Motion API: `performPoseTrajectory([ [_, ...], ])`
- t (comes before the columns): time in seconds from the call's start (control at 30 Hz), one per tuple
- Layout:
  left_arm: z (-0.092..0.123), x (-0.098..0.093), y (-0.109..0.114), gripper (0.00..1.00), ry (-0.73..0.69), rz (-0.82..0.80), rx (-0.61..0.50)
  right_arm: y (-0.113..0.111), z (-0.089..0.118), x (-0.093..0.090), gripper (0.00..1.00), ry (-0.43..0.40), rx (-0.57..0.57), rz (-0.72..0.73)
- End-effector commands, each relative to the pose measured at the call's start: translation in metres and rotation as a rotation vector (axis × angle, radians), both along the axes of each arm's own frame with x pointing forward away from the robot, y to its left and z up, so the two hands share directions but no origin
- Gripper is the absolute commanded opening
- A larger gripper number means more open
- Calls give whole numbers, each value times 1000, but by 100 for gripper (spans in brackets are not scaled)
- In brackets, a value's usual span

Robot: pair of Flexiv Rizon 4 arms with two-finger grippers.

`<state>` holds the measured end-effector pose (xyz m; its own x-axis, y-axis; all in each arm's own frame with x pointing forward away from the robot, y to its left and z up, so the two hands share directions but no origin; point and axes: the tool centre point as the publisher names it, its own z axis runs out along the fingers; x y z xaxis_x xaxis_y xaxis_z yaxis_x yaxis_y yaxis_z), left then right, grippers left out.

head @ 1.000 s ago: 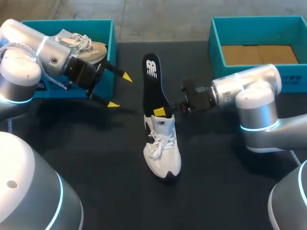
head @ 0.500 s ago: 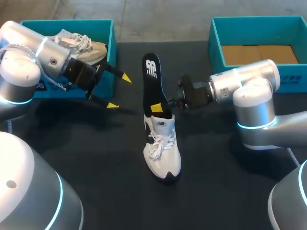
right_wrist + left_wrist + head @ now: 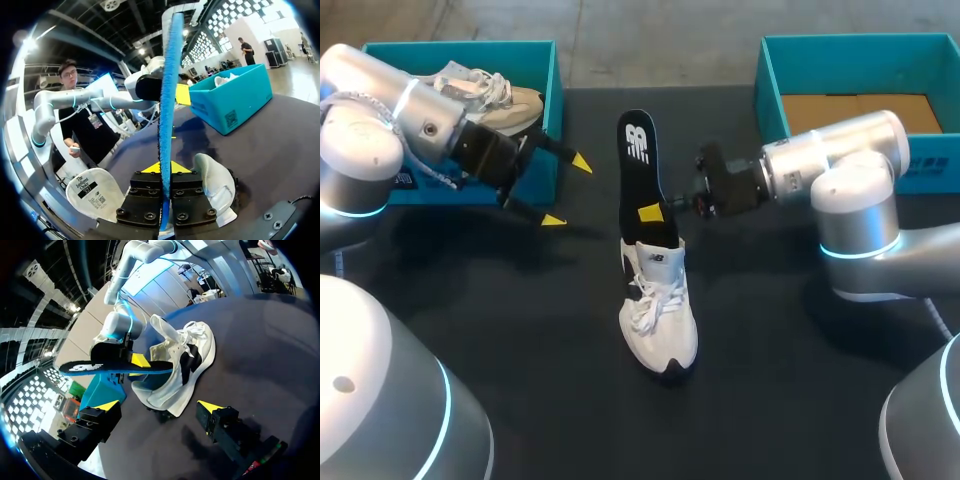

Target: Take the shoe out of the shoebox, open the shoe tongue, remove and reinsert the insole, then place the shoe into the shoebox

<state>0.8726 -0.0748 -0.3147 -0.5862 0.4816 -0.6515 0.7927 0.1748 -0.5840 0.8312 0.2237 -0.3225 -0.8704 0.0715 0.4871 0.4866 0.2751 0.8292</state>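
Pinching the black insole, the right tool holds it upright over the white shoe on the tabletop.
Only the right wrist view shows the insole edge-on with both fingers clamped on it; in the head view one finger is hidden behind it. The left tool hangs agape, holding nothing, beside the teal shoebox that contains a second shoe.

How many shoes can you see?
2. One shoe stands mid-table; the other shoe lies in the left box. My left arm covers part of that box, so more could hide there.
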Motion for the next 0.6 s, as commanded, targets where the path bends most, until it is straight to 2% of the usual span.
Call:
performPoseTrajectory([
  [0.03,1,0,1,100,0,-2,1,1,-2,0,0,4,-7,8],
  [0.6,-1,0,-1,100,15,-19,6,3,-19,-29,0,85,-10,0],
])
